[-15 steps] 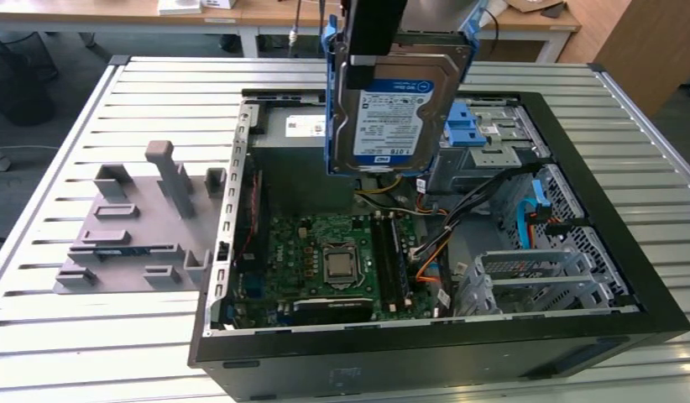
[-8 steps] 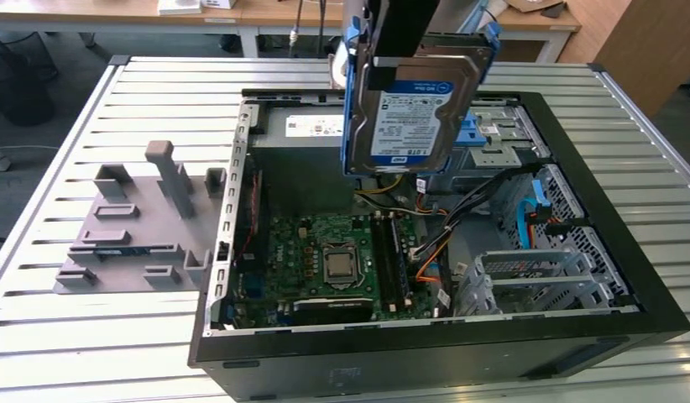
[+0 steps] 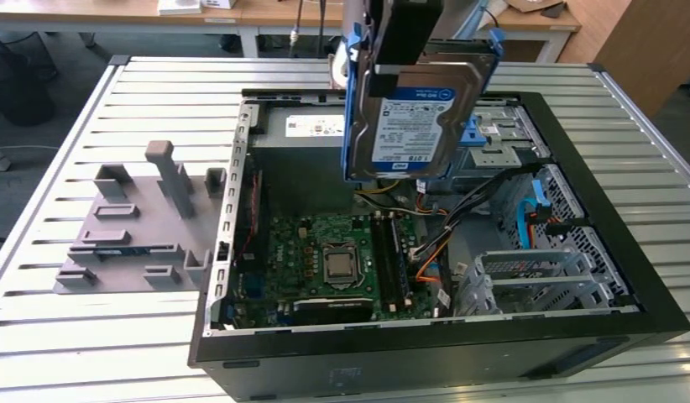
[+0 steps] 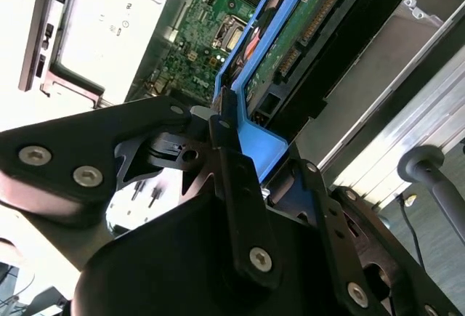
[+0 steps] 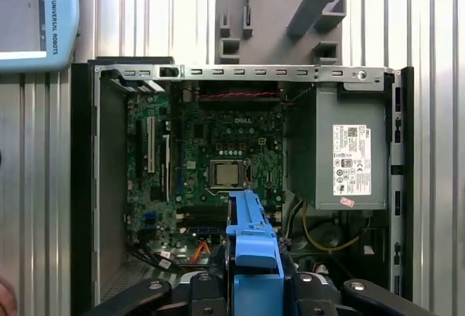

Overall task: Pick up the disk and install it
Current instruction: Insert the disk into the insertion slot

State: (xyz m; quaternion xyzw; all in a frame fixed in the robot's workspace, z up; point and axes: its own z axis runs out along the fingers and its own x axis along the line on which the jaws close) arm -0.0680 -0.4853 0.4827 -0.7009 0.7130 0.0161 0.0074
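Surface: slatted metal table (image 3: 154, 71) bearing an open computer case (image 3: 435, 357).
Disk (image 3: 415, 126): upright in the air above the case.
Gripper (image 4: 225, 123): clamped on its blue carrier frame (image 5: 253, 236).

exterior: high oblique | first wrist: straight down | second wrist: close | shared: motherboard (image 3: 300, 252)
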